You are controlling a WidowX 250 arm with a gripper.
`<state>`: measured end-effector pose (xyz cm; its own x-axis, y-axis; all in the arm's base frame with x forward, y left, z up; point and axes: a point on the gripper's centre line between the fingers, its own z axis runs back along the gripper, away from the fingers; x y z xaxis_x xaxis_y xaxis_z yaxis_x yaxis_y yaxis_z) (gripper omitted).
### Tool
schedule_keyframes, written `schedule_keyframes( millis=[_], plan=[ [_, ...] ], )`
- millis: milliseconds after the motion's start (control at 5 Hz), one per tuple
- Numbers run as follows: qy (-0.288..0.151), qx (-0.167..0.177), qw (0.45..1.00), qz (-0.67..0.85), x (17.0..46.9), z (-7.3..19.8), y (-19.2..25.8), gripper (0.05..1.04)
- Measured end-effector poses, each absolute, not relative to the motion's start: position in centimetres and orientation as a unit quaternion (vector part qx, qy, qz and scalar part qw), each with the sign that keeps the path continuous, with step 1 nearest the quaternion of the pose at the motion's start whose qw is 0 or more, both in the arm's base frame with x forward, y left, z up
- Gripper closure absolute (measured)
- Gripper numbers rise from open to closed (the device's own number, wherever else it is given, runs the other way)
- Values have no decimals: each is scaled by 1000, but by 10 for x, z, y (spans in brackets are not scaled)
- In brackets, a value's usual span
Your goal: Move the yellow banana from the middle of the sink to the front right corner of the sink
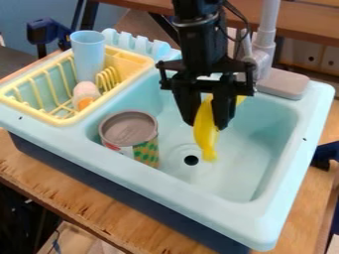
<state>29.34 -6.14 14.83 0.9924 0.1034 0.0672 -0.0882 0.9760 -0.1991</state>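
Note:
My black gripper (pixel 206 121) hangs over the basin of the light-blue toy sink (pixel 265 211). It is shut on a yellow banana (pixel 206 131), whose lower end points down beside the dark drain hole. Part of the banana's upper end shows behind one finger. Beside the gripper, apart from it, a can (pixel 129 134) with a grey lid and a green-and-yellow patterned side stands in the basin. Whether the banana's lower tip touches the basin floor, I cannot tell.
A yellow dish rack (pixel 63 120) at the sink's side holds a blue cup (pixel 88 55) and a white-and-orange item (pixel 85 94). The grey faucet (pixel 265 37) rises behind the basin, close to the gripper. A wooden table (pixel 73 198) supports the sink.

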Motion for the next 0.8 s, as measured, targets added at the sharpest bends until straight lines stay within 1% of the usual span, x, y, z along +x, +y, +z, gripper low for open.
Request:
schedule_keyframes(
  millis=[200, 600, 800],
  plan=[
    [6, -94, 994, 51, 293, 124, -71, 526],
    [41, -105, 993, 42, 292, 100, -87, 526],
    [51, -124, 990, 32, 291, 90, -93, 526]
  ],
)
